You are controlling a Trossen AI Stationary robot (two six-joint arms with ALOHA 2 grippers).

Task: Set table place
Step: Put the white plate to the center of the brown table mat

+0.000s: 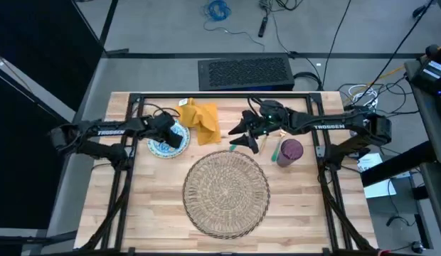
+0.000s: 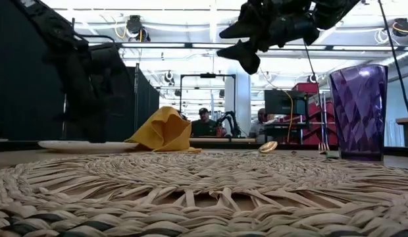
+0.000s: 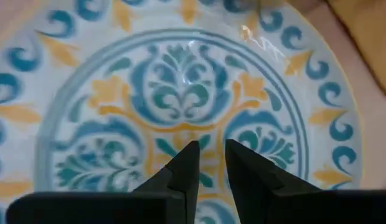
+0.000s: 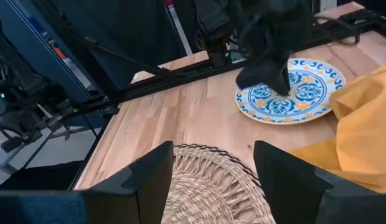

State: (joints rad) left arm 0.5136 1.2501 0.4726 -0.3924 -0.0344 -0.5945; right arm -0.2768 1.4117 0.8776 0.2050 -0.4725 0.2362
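The blue-green patterned plate (image 1: 160,148) lies flat on the table's far left part, beside the crumpled mustard-yellow napkin (image 1: 204,121). My left gripper (image 3: 211,152) points down over the plate's middle (image 3: 174,81), its fingers a narrow gap apart. My right gripper (image 1: 245,139) hangs open and holds nothing. It is well above the table (image 2: 240,43), between the napkin and the purple cup (image 1: 289,151), over the far edge of the round woven mat (image 1: 226,192). A green-handled piece of cutlery (image 1: 276,151) lies next to the cup. My left gripper comes at the plate's painted middle (image 4: 286,102) from above with its fingers pointing down. I cannot tell whether the fingertips touch the plate. The plate lies flat on the table.
The black frame rails (image 1: 220,96) run along the table's far edge and down both sides. Bare wood shows to the left (image 1: 146,206) and right (image 1: 306,206) of the mat. A gold piece of cutlery (image 2: 268,146) lies beyond the mat. People sit in the room behind.
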